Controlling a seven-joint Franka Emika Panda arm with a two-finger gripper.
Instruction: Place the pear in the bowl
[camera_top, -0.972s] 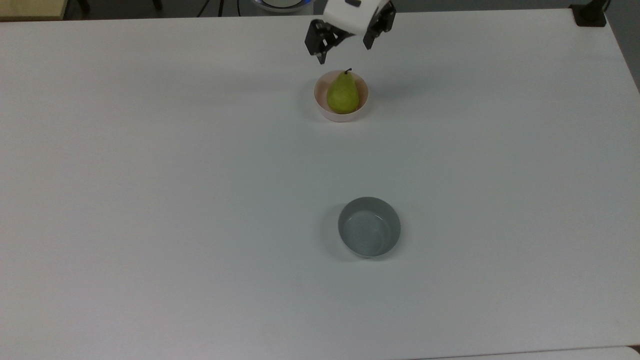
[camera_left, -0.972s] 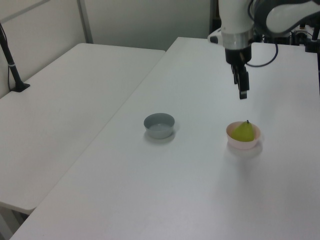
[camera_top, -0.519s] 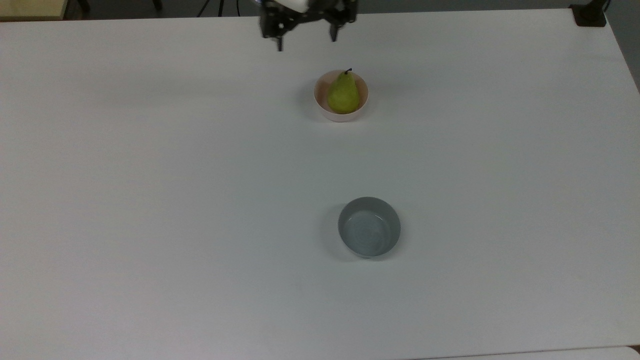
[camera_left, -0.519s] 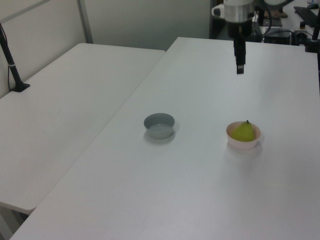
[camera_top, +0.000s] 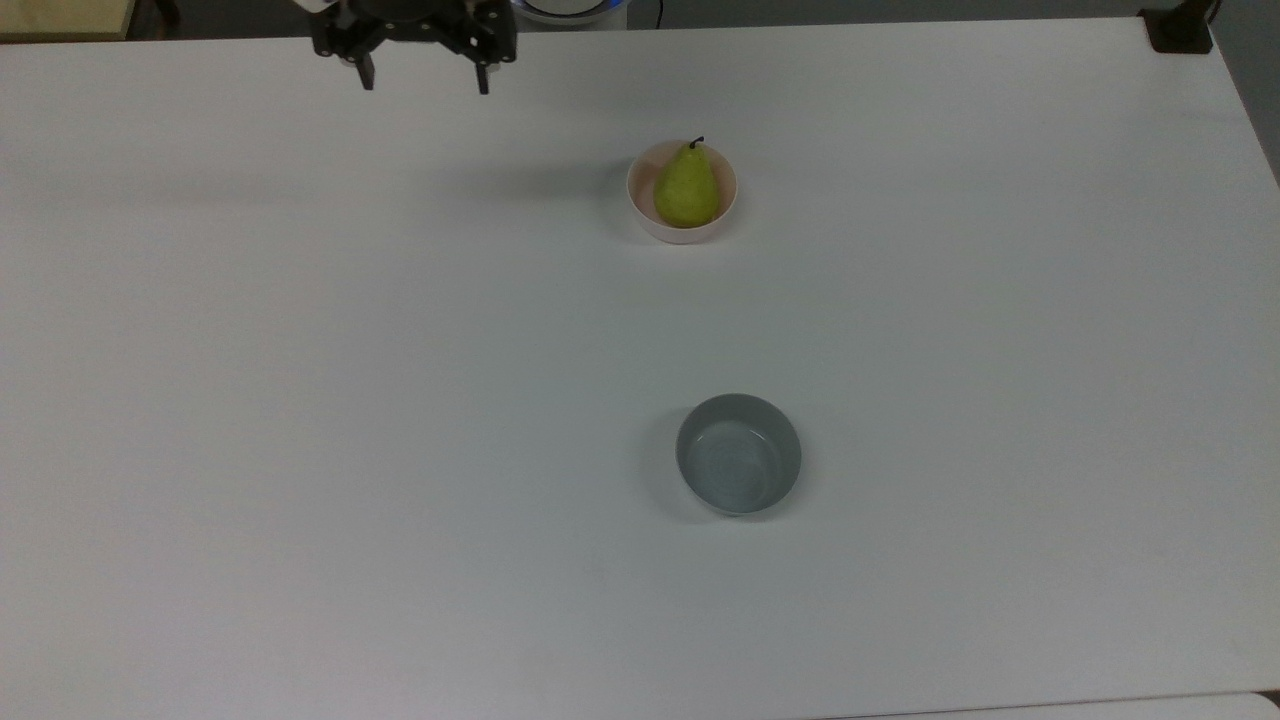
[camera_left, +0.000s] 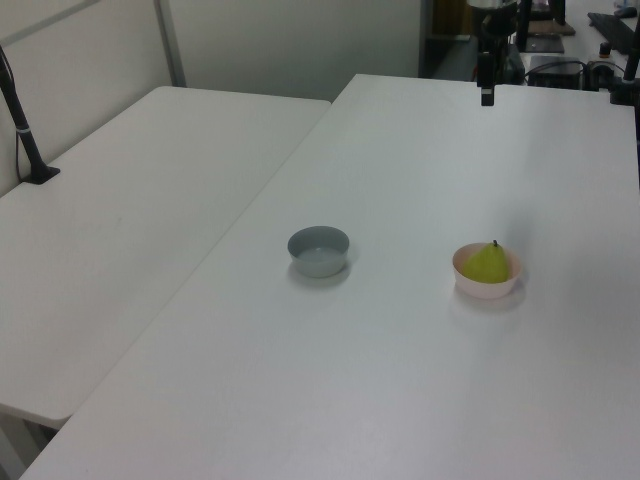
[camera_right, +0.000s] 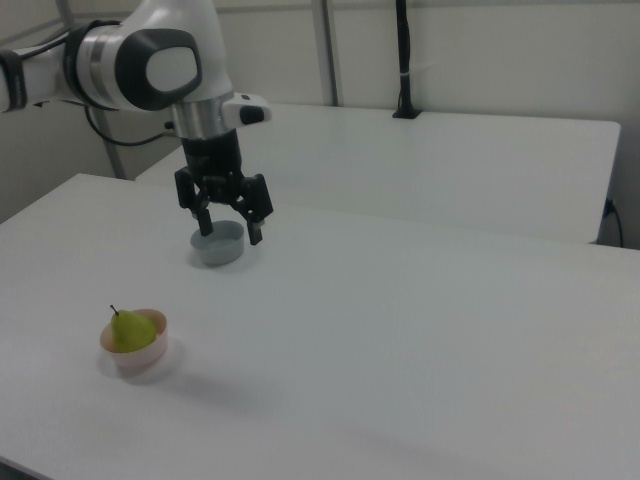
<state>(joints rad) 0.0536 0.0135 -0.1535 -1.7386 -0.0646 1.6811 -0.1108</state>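
In the top view, the gripper (camera_top: 424, 82) hangs at the far table (camera_top: 300, 400) edge, upper left, fingers (camera_top: 483, 80) spread apart and empty. To its right, the pear (camera_top: 686, 187) sits upright inside the pink bowl (camera_top: 645, 218), well apart from the grey bowl (camera_top: 738, 453) nearer the camera. Bare tabletop surrounds both bowls on every side. No legible writing appears.

I see even, diffuse overhead light; white matte table (camera_top: 300, 400) bright, glare-free. Soft faint shadow beside round grey bowl (camera_top: 738, 453). Slight overall softness.
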